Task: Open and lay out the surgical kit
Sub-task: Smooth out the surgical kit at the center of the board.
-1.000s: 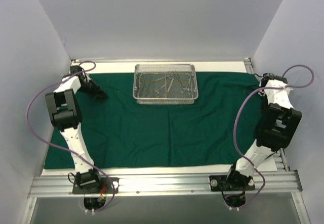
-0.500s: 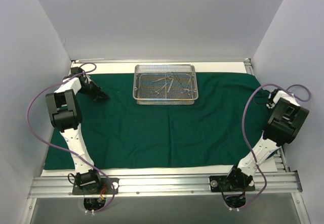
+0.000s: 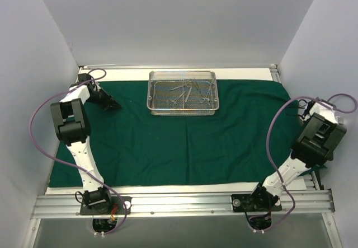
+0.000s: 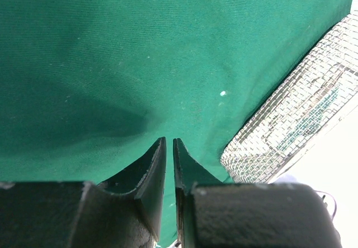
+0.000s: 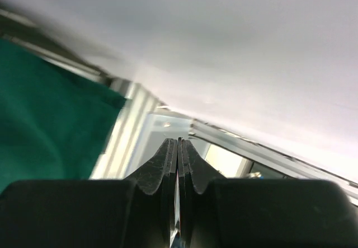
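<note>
The dark green cloth wrap [image 3: 184, 139] lies spread flat over the table. The silver wire-mesh tray [image 3: 182, 93] stands on its far middle part, with several slim steel instruments [image 3: 187, 91] inside. My left gripper [image 3: 113, 106] hovers low over the cloth's far left part, left of the tray. In the left wrist view its jaws [image 4: 169, 143] stand almost together with only a thin slit and hold nothing, above cloth [image 4: 140, 52], with the tray's corner [image 4: 296, 119] at the right. My right gripper [image 3: 307, 110] is at the table's right edge, off the cloth. It [image 5: 179, 143] is shut and empty.
White walls enclose the table on three sides. An aluminium frame rail [image 3: 179, 203] runs along the near edge and another rail [image 5: 251, 147] shows past the right gripper. Purple cables [image 3: 42, 125] loop beside both arms.
My right arm has swung back and outward from the cloth's far right corner to the table's right edge. My left gripper has barely moved. The cloth's right side has shifted outward; the tray is unchanged.
</note>
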Motion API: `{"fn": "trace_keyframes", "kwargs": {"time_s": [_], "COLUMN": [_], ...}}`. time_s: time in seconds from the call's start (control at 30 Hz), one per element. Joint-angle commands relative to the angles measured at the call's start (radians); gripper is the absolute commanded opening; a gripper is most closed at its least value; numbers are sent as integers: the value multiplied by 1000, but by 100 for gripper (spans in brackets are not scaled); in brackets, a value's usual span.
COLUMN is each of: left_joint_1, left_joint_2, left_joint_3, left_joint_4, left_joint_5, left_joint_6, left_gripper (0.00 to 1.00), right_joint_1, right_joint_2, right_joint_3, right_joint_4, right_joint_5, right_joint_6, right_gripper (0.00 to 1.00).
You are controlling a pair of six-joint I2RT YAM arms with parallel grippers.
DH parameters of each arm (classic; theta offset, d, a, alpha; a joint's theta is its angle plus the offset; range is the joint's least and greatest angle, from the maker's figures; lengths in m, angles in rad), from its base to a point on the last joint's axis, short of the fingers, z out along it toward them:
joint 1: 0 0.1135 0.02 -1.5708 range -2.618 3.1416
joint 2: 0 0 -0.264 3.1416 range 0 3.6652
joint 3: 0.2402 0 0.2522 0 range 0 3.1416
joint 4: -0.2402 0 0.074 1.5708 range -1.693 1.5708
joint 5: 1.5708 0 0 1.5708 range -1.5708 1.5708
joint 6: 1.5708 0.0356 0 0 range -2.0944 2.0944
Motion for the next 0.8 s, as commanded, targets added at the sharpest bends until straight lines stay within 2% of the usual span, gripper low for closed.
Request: {"fn": "trace_keyframes", "kwargs": {"time_s": [0.0,0.07,0.2,0.27,0.4,0.6,0.77], "left_joint_1": [0,-2,-6,-8,-6,0,6], "left_joint_2": [-7,-7,-5,-4,-24,-62,-83], "left_joint_3": [45,57,48,50,25,-34,-67], "left_joint_4": [32,19,33,22,27,35,41], "left_joint_5": [25,11,17,19,19,17,17], "left_joint_6": [-6,3,-6,1,7,18,27], "left_gripper": [19,19,19,19,19,19,19], "right_joint_1": [18,46,196,233,268,212,17], "right_joint_2": [-100,-108,-68,-28,41,-13,-78], "right_joint_3": [0,11,-4,4,-42,-266,-401], "right_joint_4": [-21,6,83,92,154,284,388], "right_joint_5": [132,83,0,-6,-31,-57,-85], "right_joint_6": [-30,-78,-151,-141,-234,-406,-514], "right_gripper": [0,0,0,0,0,0,0]}}
